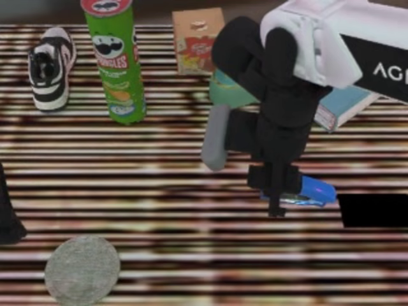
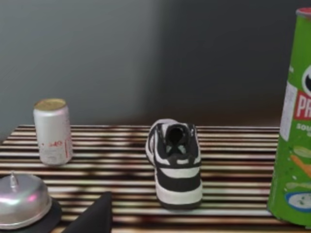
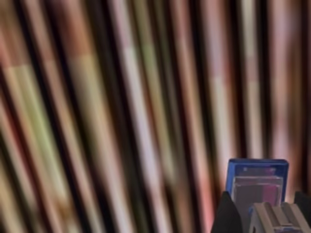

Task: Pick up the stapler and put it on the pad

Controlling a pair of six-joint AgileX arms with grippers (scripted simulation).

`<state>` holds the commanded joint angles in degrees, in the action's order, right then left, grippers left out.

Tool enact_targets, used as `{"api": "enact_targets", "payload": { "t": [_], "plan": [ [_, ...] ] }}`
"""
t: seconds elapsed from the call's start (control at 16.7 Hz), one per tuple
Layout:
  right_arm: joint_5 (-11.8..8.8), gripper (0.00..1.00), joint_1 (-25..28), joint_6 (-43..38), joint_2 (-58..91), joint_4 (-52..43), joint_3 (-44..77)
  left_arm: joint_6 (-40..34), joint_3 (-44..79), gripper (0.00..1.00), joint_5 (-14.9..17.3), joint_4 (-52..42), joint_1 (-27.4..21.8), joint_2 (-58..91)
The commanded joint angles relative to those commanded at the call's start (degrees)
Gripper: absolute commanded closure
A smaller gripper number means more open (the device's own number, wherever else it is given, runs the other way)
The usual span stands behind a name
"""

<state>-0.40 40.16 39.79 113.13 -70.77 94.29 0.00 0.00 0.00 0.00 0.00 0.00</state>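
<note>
The bright-blue stapler (image 1: 317, 190) lies lengthwise on the striped table, just left of the black pad (image 1: 373, 210). My right gripper (image 1: 277, 194) comes down over the stapler's left part and is shut on it. In the right wrist view the stapler (image 3: 257, 177) shows end-on, with a dark fingertip (image 3: 226, 213) against its side and the gripper (image 3: 262, 216) astride it. The stapler's left end is hidden under the gripper in the top view. My left gripper (image 1: 7, 220) is parked at the table's left edge, open and holding nothing, with one dark finger (image 2: 95, 216) showing.
At the back stand a green chip can (image 1: 116, 60), a black-and-white shoe (image 1: 50, 67), a small carton (image 1: 196, 39) and a teal book (image 1: 347, 102). The grey rounded shape beside the right arm is part of the gripper. A round grey disc (image 1: 81, 269) is at front left.
</note>
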Motion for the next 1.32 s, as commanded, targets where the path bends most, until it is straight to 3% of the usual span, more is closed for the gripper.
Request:
{"api": "enact_targets", "payload": {
  "t": [0.24,0.48,0.96,1.32],
  "plan": [
    [0.8,1.0,-1.3,-5.8,-1.1,2.0,0.4,0.0,0.0,0.0,0.0,0.0,0.0,0.0],
    [2.4,1.0,-5.0,-21.2,-2.9,5.3,0.7,0.0,0.0,0.0,0.0,0.0,0.0,0.0],
    [4.9,1.0,-17.8,-72.4,-7.0,8.8,-4.6,0.0,0.0,0.0,0.0,0.0,0.0,0.0],
    [4.3,1.0,-28.1,-107.0,-10.3,7.2,-11.8,0.0,0.0,0.0,0.0,0.0,0.0,0.0]
  ]
}}
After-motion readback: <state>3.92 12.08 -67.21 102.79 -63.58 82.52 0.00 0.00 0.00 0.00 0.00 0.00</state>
